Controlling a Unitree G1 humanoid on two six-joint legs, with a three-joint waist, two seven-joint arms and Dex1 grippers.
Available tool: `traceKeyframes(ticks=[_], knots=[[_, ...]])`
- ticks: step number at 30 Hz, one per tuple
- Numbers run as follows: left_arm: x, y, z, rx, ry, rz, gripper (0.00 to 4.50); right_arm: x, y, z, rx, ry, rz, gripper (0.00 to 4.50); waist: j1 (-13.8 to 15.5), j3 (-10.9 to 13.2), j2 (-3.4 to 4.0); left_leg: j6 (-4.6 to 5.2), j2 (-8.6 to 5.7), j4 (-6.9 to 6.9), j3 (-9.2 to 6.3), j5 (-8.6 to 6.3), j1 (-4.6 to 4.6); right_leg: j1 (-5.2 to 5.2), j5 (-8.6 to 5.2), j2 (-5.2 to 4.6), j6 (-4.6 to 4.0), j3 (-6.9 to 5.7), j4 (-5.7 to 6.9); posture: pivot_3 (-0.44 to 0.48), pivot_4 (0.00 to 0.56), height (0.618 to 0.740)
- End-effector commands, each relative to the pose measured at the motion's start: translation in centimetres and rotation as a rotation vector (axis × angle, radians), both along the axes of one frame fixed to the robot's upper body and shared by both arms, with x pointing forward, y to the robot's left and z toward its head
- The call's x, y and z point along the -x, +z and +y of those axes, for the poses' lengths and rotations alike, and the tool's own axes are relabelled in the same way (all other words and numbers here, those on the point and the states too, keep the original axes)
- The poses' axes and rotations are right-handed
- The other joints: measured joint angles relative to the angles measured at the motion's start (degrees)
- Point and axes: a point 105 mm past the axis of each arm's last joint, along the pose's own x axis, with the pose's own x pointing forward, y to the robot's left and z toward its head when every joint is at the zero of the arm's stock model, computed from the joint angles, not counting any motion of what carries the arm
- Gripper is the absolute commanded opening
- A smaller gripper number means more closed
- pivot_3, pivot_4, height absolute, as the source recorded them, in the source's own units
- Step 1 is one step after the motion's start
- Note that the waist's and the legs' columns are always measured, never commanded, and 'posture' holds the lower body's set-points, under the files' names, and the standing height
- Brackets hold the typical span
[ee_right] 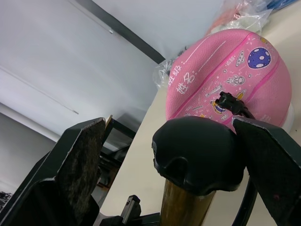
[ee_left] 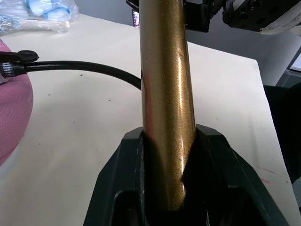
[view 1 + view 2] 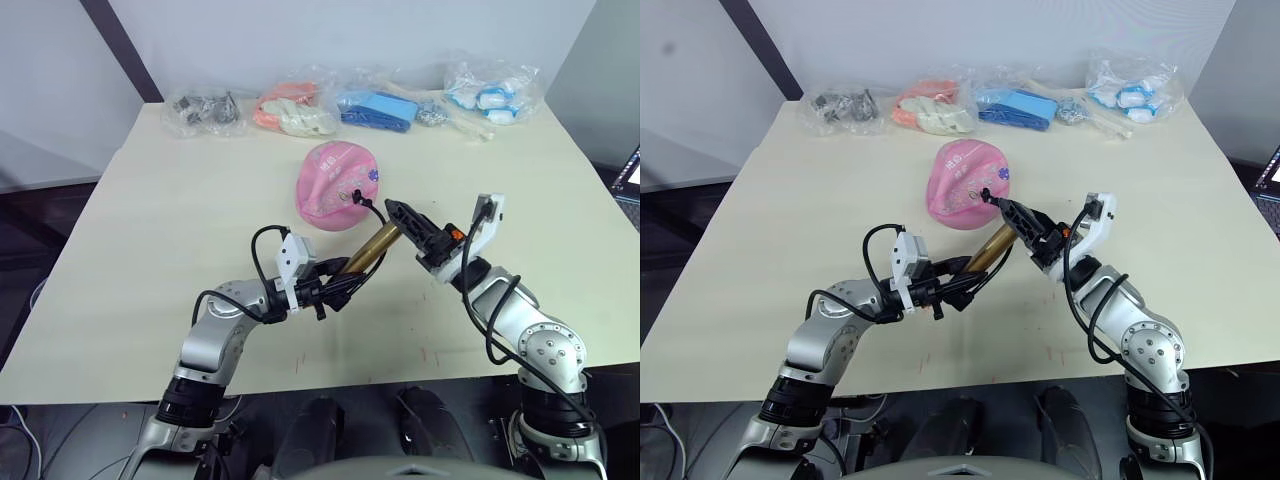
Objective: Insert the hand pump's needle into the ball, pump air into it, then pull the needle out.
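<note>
Left claw clamps the hand pump barrel steady; right claw, fingers spread, straddles the handle to pump, with the needle seemingly seated in the ball

A pale table spans the frame. The pink ball rests on it at upper centre. Four plastic bags line its top edge.

Pink cartoon-printed ball — gold-bronze, black-capped hand pump

The left hand grips the hand pump, its hose reaching the ball.
</note>
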Motion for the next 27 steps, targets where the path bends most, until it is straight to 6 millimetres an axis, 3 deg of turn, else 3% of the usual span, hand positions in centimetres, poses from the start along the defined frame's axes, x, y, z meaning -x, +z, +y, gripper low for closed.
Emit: traceKeyframes(ticks=[1, 5, 9, 12, 23, 24, 25, 27], knots=[[0.3, 1.2, -0.5, 0.021, -0.033, -0.044, 1.00, 0.3, 1.3, 0.5, -0.016, 0.021, -0.055, 4.50, 0.00, 0.00, 0.00, 0.00, 0.00, 0.00, 0.00, 0.00, 0.00, 0.00, 0.00, 0.00, 0.00, 0.00, 0.00, 0.000, 0.150, 0.740], [0.3, 1.0, -0.4, 0.013, -0.031, -0.043, 1.00, 0.2, 1.3, 0.6, -0.013, 0.024, -0.060, 4.50, 0.00, 0.00, 0.00, 0.00, 0.00, 0.00, 0.00, 0.00, 0.00, 0.00, 0.00, 0.00, 0.00, 0.00, 0.00, 0.000, 0.150, 0.740], [0.4, 0.9, -0.5, 0.011, -0.036, -0.040, 1.00, 0.1, 1.3, 0.6, -0.011, 0.021, -0.066, 3.29, 0.01, 0.00, 0.00, 0.00, 0.00, 0.00, 0.00, 0.00, 0.00, 0.00, 0.00, 0.00, 0.00, 0.00, 0.00, 0.000, 0.150, 0.740], [0.5, 0.8, -0.4, 0.010, -0.036, -0.037, 1.00, 0.0, 1.3, 0.5, -0.011, 0.016, -0.069, 1.85, -0.05, 0.00, 0.00, 0.00, 0.00, 0.00, 0.01, 0.00, -0.01, -0.04, 0.00, 0.00, 0.00, 0.02, 0.02, 0.000, 0.150, 0.740], [0.4, -0.2, 0.2, -0.024, -0.014, -0.017, 1.00, 0.4, 2.0, 0.4, 0.031, 0.025, -0.129, 1.81, -0.03, 0.00, 0.00, 0.00, 0.00, 0.00, 0.00, 0.00, -0.02, -0.05, 0.00, 0.00, 0.00, 0.02, 0.02, 0.000, 0.150, 0.740], [0.3, -0.2, 0.3, -0.027, -0.008, -0.016, 2.03, 0.4, 2.1, 0.4, 0.044, 0.029, -0.142, 1.81, -0.03, 0.00, 0.00, 0.00, 0.00, -0.01, 0.00, 0.00, -0.02, -0.05, 0.00, 0.00, 0.00, 0.02, 0.02, 0.000, 0.150, 0.740], [0.2, -0.3, 0.3, -0.028, -0.005, -0.015, 2.33, 0.5, 2.2, 0.4, 0.054, 0.035, -0.155, 1.81, -0.08, 0.00, 0.00, 0.00, 0.00, 0.00, 0.01, 0.00, -0.01, -0.05, 0.00, 0.01, 0.00, 0.02, 0.02, 0.000, 0.150, 0.740], [0.0, -0.2, 0.4, -0.032, -0.002, -0.017, 3.47, 0.8, 2.5, 0.5, 0.104, 0.048, -0.202, 1.81, -0.06, 0.00, 0.00, 0.00, 0.00, 0.00, 0.02, 0.00, -0.01, -0.05, 0.00, 0.01, 0.00, 0.01, 0.02, 0.000, 0.150, 0.740]])
